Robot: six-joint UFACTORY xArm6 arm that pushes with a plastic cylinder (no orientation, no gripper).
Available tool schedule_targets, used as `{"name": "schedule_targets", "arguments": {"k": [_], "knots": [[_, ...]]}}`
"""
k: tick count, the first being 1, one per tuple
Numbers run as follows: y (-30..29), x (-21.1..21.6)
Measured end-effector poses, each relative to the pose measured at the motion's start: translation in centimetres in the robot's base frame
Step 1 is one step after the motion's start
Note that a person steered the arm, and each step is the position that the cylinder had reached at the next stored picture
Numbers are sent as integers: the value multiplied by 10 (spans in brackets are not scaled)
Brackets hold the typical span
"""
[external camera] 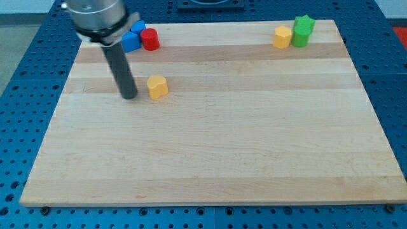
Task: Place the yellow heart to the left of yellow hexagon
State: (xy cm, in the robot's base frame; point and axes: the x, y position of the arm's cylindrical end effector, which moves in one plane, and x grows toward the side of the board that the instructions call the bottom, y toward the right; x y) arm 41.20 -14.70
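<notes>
The yellow heart (157, 86) lies on the wooden board at the view's upper left. The yellow hexagon (283, 37) sits near the view's top right edge of the board, far to the right of the heart. My tip (129, 97) rests on the board just left of the yellow heart, with a small gap between them. The dark rod rises from the tip toward the view's top left.
A green block (303, 31) stands touching the right side of the yellow hexagon. A red cylinder (150, 39) and two blue blocks (131, 39) are clustered at the top left, partly behind the rod. The wooden board (210, 159) lies on a blue perforated table.
</notes>
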Motion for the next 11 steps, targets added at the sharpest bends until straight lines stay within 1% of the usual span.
{"name": "schedule_targets", "arguments": {"k": [1, 2, 3, 4, 5, 6, 7, 9, 11], "knots": [[37, 0], [67, -12], [91, -35], [99, -62], [121, -74], [159, -76], [195, -87], [252, -101], [260, -122]]}}
